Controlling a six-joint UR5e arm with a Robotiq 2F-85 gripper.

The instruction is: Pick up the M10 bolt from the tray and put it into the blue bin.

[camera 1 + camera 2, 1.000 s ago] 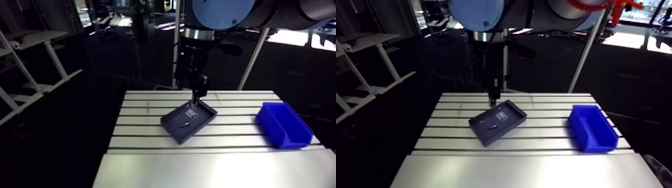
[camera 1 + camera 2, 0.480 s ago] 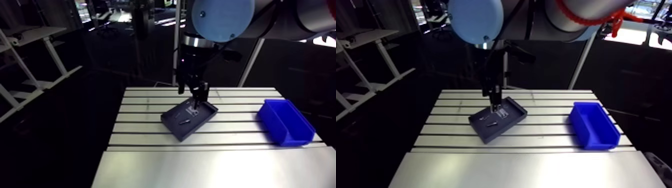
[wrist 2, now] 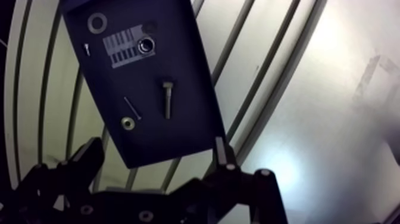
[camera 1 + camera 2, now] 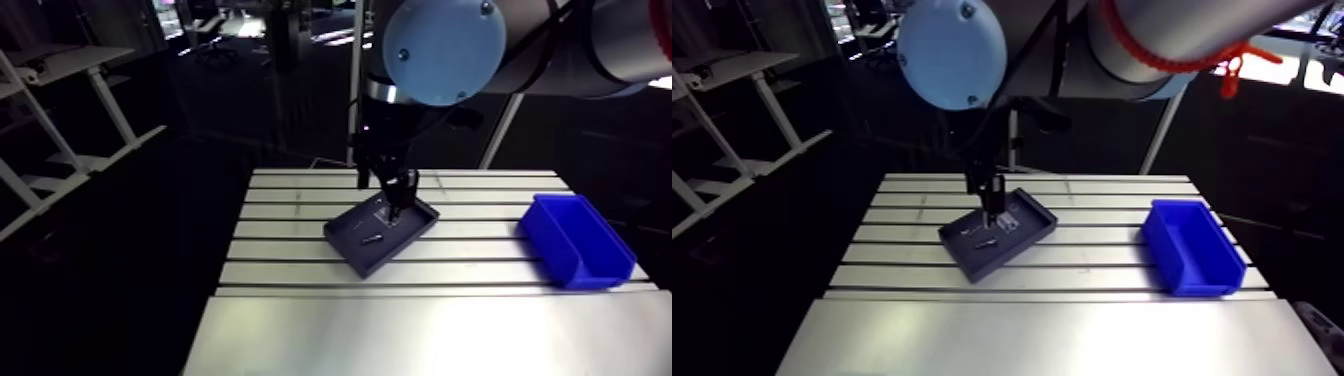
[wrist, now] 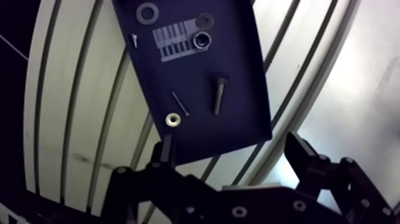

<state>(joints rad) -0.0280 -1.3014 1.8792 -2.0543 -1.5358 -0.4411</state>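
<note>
The hand (image 5: 231,143) has shifted over the tray (image 5: 238,59) since earlier, fingers spread wide, empty. The M10 bolt (image 5: 218,94) lies in the tray ahead of it, a thin pin (image 5: 181,103) just beside it. An off-centre close might snag the pin or roll the bolt.

Slotted aluminium table (image 4: 420,330), seen in the arm view. Bears a dark flat tray (image 4: 365,262) near the middle of the slotted part, turned askew to the slots. Bears a blue bin (image 4: 548,245) well apart from the tray, close to a side edge. Ends nearest the camera in a smooth, unslotted plate.
</note>
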